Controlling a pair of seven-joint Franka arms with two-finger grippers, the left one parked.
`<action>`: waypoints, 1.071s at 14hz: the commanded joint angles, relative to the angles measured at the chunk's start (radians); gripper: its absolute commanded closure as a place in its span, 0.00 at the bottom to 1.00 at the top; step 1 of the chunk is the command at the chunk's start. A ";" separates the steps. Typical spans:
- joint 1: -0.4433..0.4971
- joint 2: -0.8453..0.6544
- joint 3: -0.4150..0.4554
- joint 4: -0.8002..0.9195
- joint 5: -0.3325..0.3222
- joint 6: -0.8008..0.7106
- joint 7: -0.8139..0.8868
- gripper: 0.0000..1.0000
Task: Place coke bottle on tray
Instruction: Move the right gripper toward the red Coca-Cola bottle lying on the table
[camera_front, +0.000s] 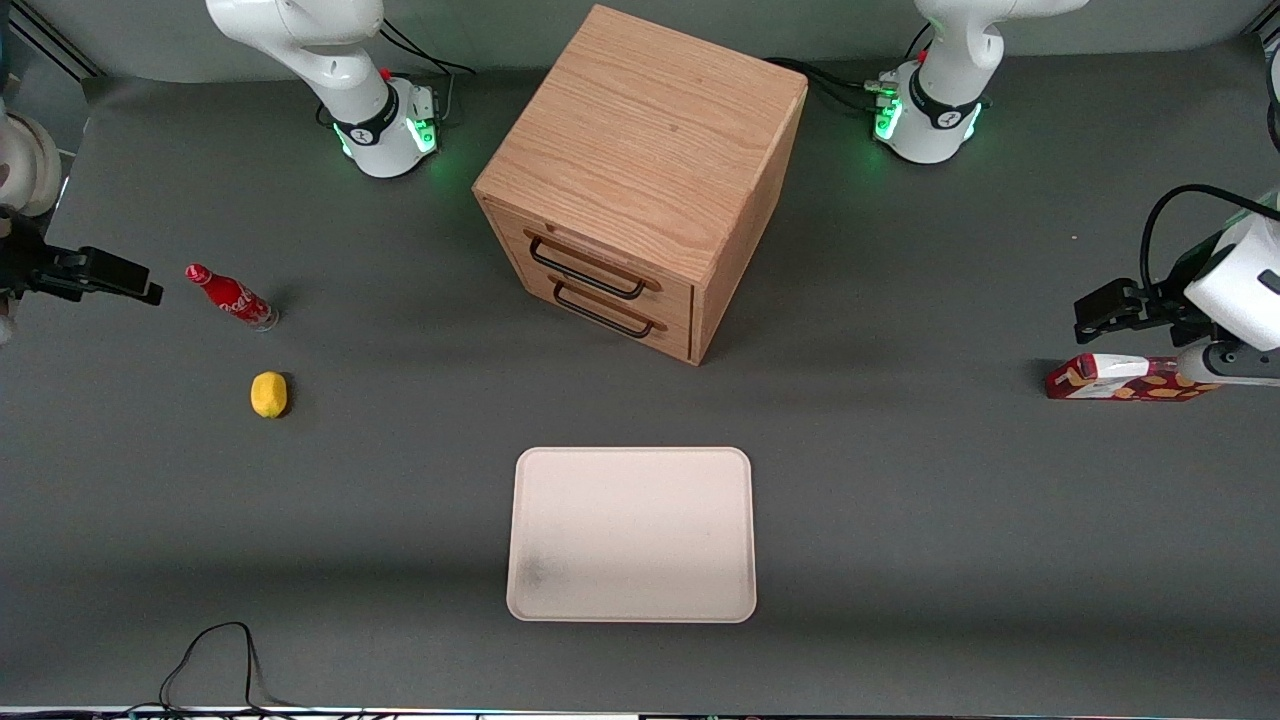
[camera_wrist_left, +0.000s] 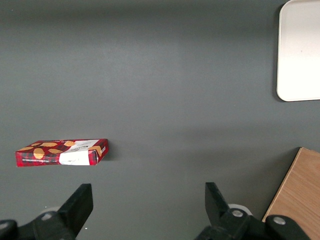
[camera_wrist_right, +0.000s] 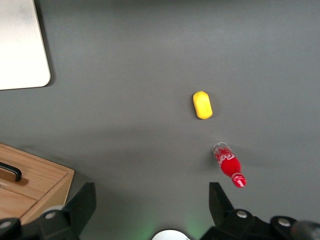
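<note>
A: One coke bottle is listed, standing upright on the grey table, near the gripper and not held. Its cap end is the end facing up.

B: Gripper condition?

A: Fingers are recorded as spread apart, nothing between them, poised above the table at the working arm's end.

B: Neighbouring items?

A: A lemon is noted close to the bottle, farther from the gripper. The tray is entered well apart from the gripper, with the wooden drawer cabinet also well off.

B: Hazards?

A: A toppling bottle is judged likely if one finger knocks first against its round body; the lemon could be nudged.
</note>
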 joint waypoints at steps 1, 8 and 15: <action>-0.005 -0.004 -0.030 0.009 0.000 -0.016 -0.048 0.00; 0.001 -0.080 -0.117 -0.167 -0.010 0.086 -0.189 0.00; 0.004 -0.448 -0.120 -0.582 -0.173 0.175 -0.215 0.00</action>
